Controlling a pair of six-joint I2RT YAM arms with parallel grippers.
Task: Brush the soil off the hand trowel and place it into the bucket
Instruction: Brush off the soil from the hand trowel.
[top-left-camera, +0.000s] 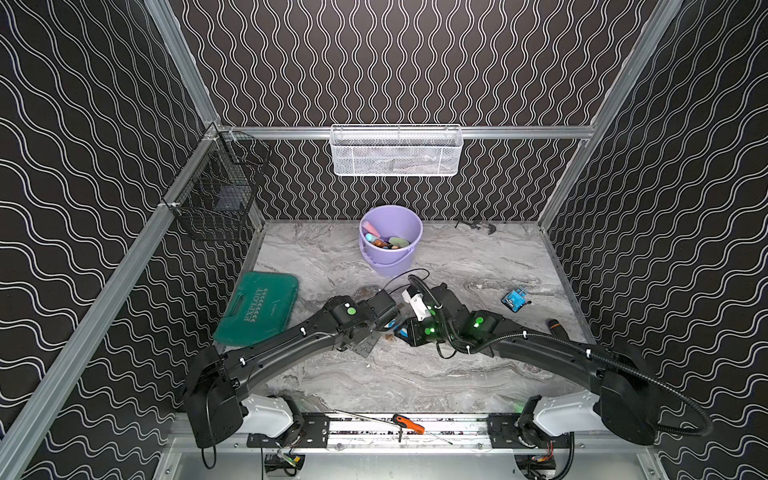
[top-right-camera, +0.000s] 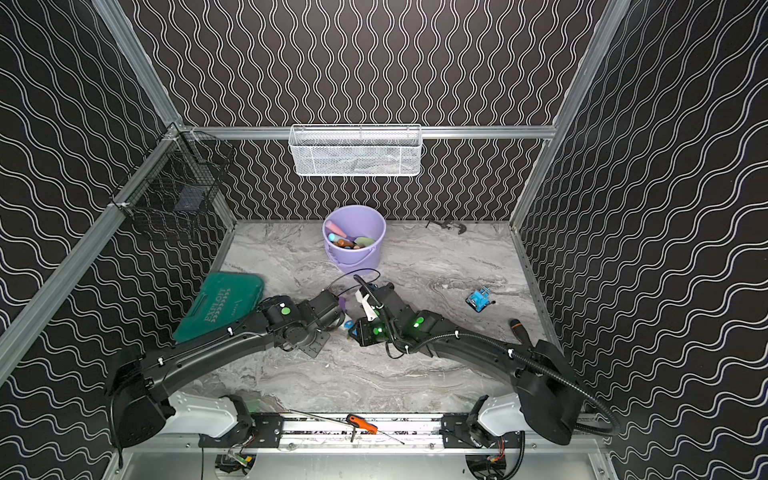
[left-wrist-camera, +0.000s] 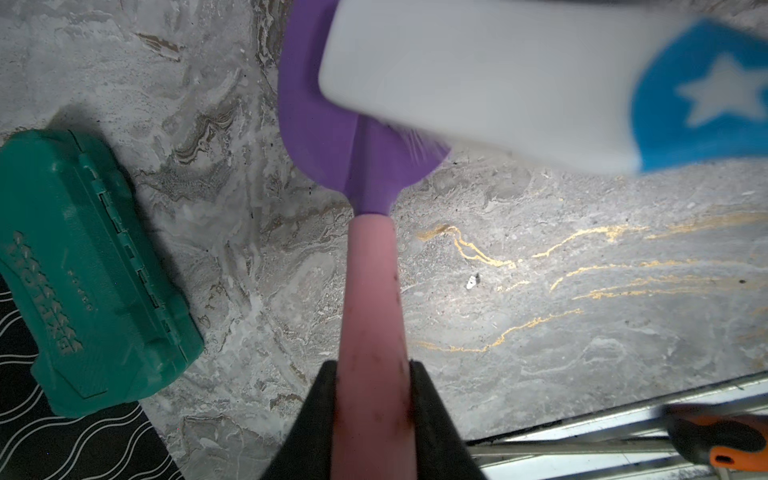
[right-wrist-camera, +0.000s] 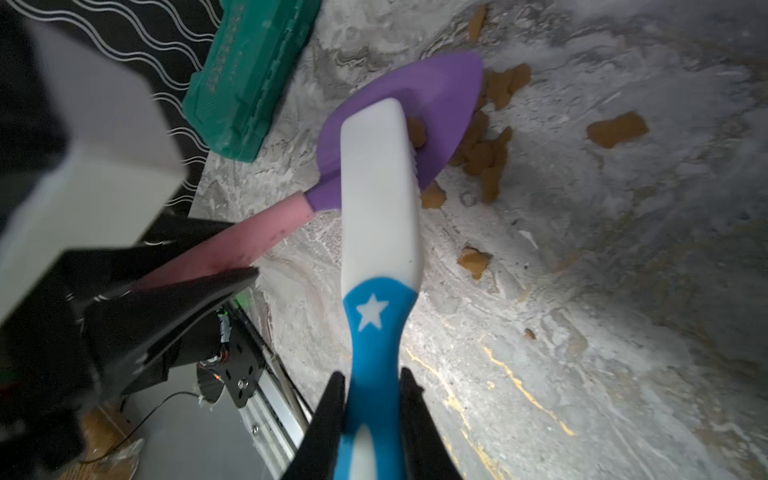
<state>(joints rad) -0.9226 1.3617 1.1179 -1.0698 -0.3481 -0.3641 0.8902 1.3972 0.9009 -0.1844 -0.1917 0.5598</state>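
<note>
Trowel (left-wrist-camera: 368, 270), purple-bladed and pink-handled, hangs over the middle of the table (top-left-camera: 415, 374), its handle clamped in the left claw (left-wrist-camera: 372, 368), while the right claw (right-wrist-camera: 374, 376) grips the blue end of a white brush (right-wrist-camera: 378, 187) laid across the blade. From the right wrist, brown soil (right-wrist-camera: 482, 153) lies in clumps on the table beside and under the blade, and one clump sits on the blade against the bristles. The left wrist view shows none of that, only bare purple and a blurred brush. Only the top views show the bucket (top-left-camera: 388, 259), well apart behind the arms and already holding other coloured tools, while the wrists nearly hide the trowel. From where I stand, the risks look plain: a hard stroke could twist the smooth handle in its grip, that clump could ride along into the bucket, or the trowel could catch on what lies inside.
</note>
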